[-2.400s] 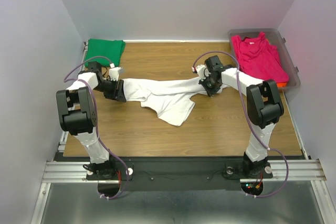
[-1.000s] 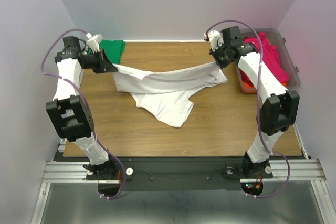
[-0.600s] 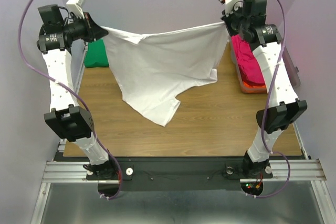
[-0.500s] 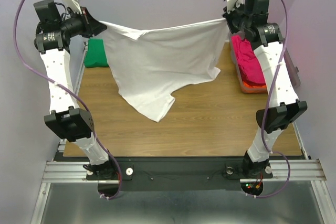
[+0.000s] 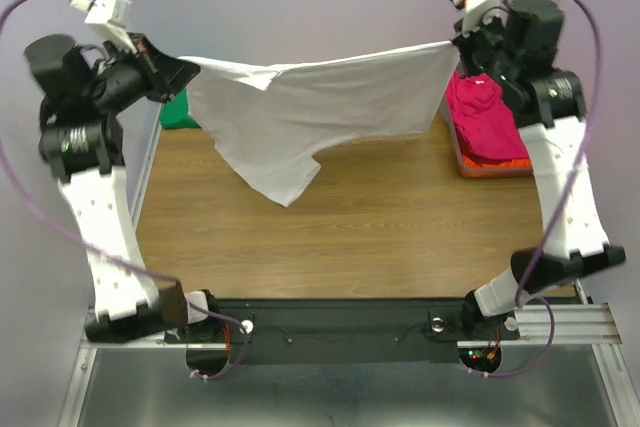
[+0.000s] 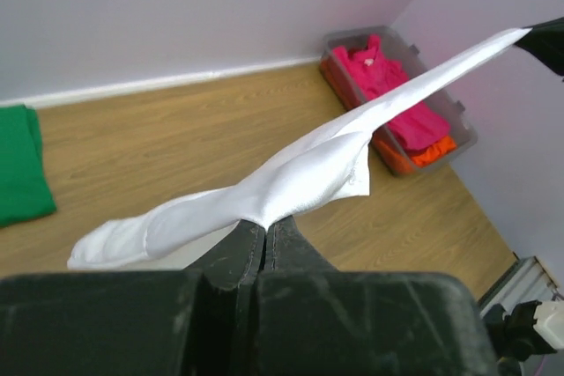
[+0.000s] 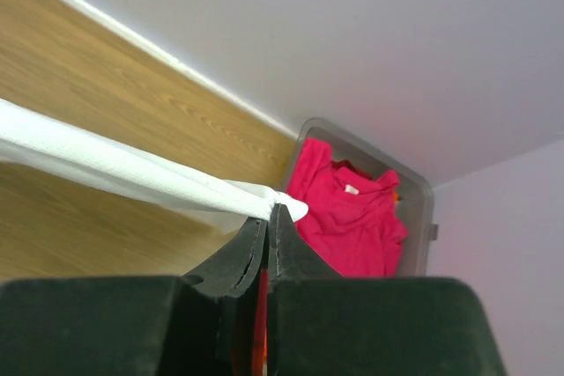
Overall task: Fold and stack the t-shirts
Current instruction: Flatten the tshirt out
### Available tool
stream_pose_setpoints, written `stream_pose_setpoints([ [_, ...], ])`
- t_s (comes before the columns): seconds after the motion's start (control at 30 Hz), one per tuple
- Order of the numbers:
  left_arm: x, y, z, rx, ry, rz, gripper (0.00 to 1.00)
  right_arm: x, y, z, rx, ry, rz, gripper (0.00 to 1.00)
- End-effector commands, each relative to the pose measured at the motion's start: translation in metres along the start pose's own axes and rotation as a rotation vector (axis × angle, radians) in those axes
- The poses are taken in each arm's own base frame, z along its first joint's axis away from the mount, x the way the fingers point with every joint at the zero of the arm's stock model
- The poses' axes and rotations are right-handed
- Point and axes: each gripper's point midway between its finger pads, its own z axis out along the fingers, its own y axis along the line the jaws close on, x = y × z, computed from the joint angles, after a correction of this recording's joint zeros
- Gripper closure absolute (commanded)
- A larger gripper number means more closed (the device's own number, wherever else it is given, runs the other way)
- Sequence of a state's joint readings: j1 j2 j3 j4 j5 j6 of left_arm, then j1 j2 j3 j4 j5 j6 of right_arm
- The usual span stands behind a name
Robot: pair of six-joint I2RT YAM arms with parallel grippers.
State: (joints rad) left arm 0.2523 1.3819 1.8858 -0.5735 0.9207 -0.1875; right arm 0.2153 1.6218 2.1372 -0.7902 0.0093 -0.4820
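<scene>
- Got the white shirt point(image 5: 310, 107) strung up in mid-air over the table point(image 5: 400, 227), pulled out into a wide sheet between the two grippers.
- Sagging a little along the top edge, hanging deepest on the left half, with one floppy point dangling lowest just left of centre.
- Can't say for sure about that tip clearing the wood, but sure looks lifted off it.
- Pinched at its left corner by the left gripper point(image 5: 188, 69), with jaws squeezed together on a bunched bit of cloth, plain as day on the left wrist cam.
- Same deal at the right corner with the right gripper point(image 5: 460, 47), clamped tight on the fabric tip, with the cloth running off to the left as a taut band in the right wrist view.
- Holding it all up on arms reared high and spread wide, left one out at the left edge, right one over at the right edge.
- Further out, spotting the green shirt point(image 5: 178, 112) lying flat at the far left corner of the table, mostly hidden behind the left gripper from above.
- Over at the far right, seeing the pink shirt point(image 5: 482, 112) lying on top inside the clear tub point(image 6: 352, 38), with the orange shirt point(image 5: 497, 166) peeking out from underneath it.
- No telling from these views about folded versus just heaped for those two.
</scene>
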Motion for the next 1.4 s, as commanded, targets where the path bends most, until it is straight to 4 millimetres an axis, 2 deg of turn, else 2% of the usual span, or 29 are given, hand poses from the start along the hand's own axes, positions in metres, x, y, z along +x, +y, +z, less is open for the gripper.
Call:
stream_pose_setpoints([
  [0.0,-0.036,-0.089,-0.07,0.013,-0.211,0.186,1.0,-0.052,-0.028,-0.097,0.105,-0.208,0.009,0.99],
  [0.03,-0.036,-0.109,-0.088,0.01,-0.249,0.229,1.0,-0.056,-0.026,-0.12,0.095,-0.249,0.008,0.99],
  [0.07,-0.032,-0.113,-0.094,-0.006,-0.254,0.222,1.0,-0.059,-0.024,-0.13,0.092,-0.268,0.003,0.99],
  [0.1,-0.031,-0.128,-0.109,-0.013,-0.288,0.253,1.0,-0.059,-0.024,-0.14,0.094,-0.281,-0.004,0.99],
  [0.13,-0.03,-0.135,-0.116,-0.021,-0.304,0.264,1.0,-0.063,-0.025,-0.164,0.106,-0.319,-0.006,1.0],
  [0.27,-0.03,-0.168,-0.15,-0.05,-0.376,0.307,1.0,-0.071,-0.03,-0.214,0.152,-0.397,-0.017,0.99],
  [0.3,-0.028,-0.171,-0.155,-0.066,-0.383,0.295,1.0,-0.072,-0.031,-0.221,0.158,-0.406,-0.017,0.99],
  [0.33,-0.032,-0.185,-0.167,-0.061,-0.414,0.32,1.0,-0.073,-0.032,-0.228,0.165,-0.418,-0.022,0.99],
  [0.37,-0.031,-0.19,-0.174,-0.076,-0.427,0.317,1.0,-0.074,-0.033,-0.24,0.178,-0.436,-0.031,1.0],
  [0.43,-0.035,-0.205,-0.186,-0.068,-0.465,0.316,1.0,-0.074,-0.033,-0.246,0.185,-0.441,-0.04,0.99],
  [0.53,-0.039,-0.209,-0.193,-0.077,-0.492,0.293,1.0,-0.069,-0.033,-0.242,0.187,-0.423,-0.056,0.99],
  [0.57,-0.039,-0.208,-0.193,-0.082,-0.495,0.288,1.0,-0.066,-0.031,-0.238,0.18,-0.414,-0.061,0.99],
  [0.63,-0.039,-0.192,-0.186,-0.122,-0.474,0.256,1.0,-0.055,-0.024,-0.219,0.146,-0.37,-0.083,1.0],
  [0.7,-0.023,-0.166,-0.166,-0.144,-0.391,0.203,1.0,-0.04,-0.011,-0.196,0.092,-0.322,-0.102,0.99],
  [0.73,-0.005,-0.143,-0.149,-0.159,-0.318,0.134,1.0,-0.034,-0.005,-0.183,0.058,-0.301,-0.104,1.0],
  [0.8,0.017,-0.122,-0.131,-0.156,-0.239,0.053,1.0,-0.023,0.006,-0.165,0.006,-0.267,-0.109,0.99],
  [0.83,0.028,-0.11,-0.122,-0.165,-0.206,0.013,1.0,-0.011,0.015,-0.153,-0.026,-0.234,-0.111,1.0],
  [0.87,0.045,-0.087,-0.107,-0.186,-0.154,-0.048,1.0,-0.004,0.025,-0.14,-0.073,-0.215,-0.113,0.99],
  [0.9,0.054,-0.075,-0.099,-0.194,-0.129,-0.082,1.0,0.005,0.032,-0.13,-0.105,-0.192,-0.112,0.99],
  [0.93,0.062,-0.064,-0.09,-0.199,-0.105,-0.123,1.0,0.024,0.043,-0.114,-0.143,-0.143,-0.113,1.0],
  [1.03,0.088,-0.022,-0.06,-0.228,-0.04,-0.231,1.0,0.055,0.066,-0.078,-0.23,-0.067,-0.111,0.99],
  [1.07,0.1,-0.007,-0.051,-0.245,-0.013,-0.27,1.0,0.072,0.078,-0.065,-0.277,-0.029,-0.103,0.99],
  [1.1,0.103,0.011,-0.038,-0.263,-0.006,-0.29,1.0,0.085,0.086,-0.048,-0.302,0.003,-0.094,0.99],
  [1.17,0.117,0.034,-0.022,-0.283,0.021,-0.349,1.0,0.104,0.096,-0.027,-0.33,0.05,-0.088,0.99],
  [1.2,0.121,0.052,-0.007,-0.288,0.031,-0.376,1.0,0.126,0.107,-0.004,-0.361,0.098,-0.089,0.99],
  [1.27,0.134,0.072,0.011,-0.299,0.058,-0.414,1.0,0.146,0.117,0.018,-0.39,0.14,-0.092,0.99],
  [1.3,0.143,0.09,0.028,-0.31,0.08,-0.448,1.0,0.166,0.126,0.041,-0.413,0.183,-0.089,0.99],
  [1.37,0.154,0.108,0.046,-0.315,0.104,-0.46,1.0,0.184,0.135,0.065,-0.435,0.223,-0.082,0.99],
])
